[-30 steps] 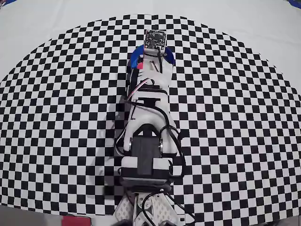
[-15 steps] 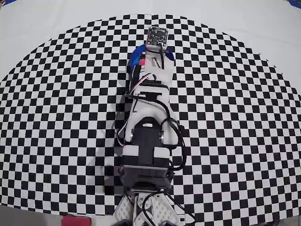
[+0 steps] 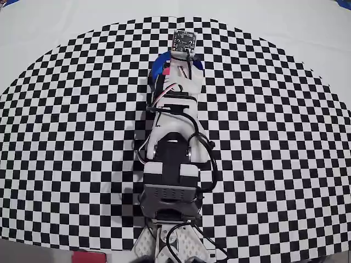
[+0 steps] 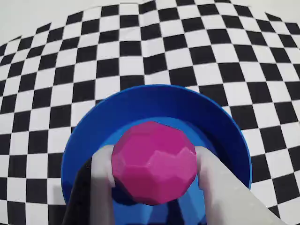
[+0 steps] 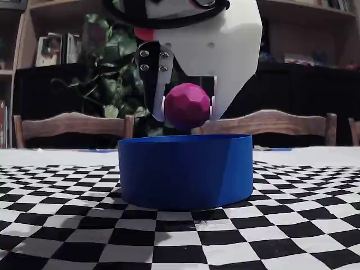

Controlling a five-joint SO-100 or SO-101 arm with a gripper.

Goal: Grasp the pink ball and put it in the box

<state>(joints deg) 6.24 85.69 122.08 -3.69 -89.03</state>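
Fingers (image 5: pixel 159 107) clamp the ball (image 5: pixel 187 106) from both sides, holding it just above the box (image 5: pixel 185 171). Overhead, the arm (image 3: pixel 173 148) has stretched slightly farther over the tabletop (image 3: pixel 274 142) than a second ago, so release looks next.
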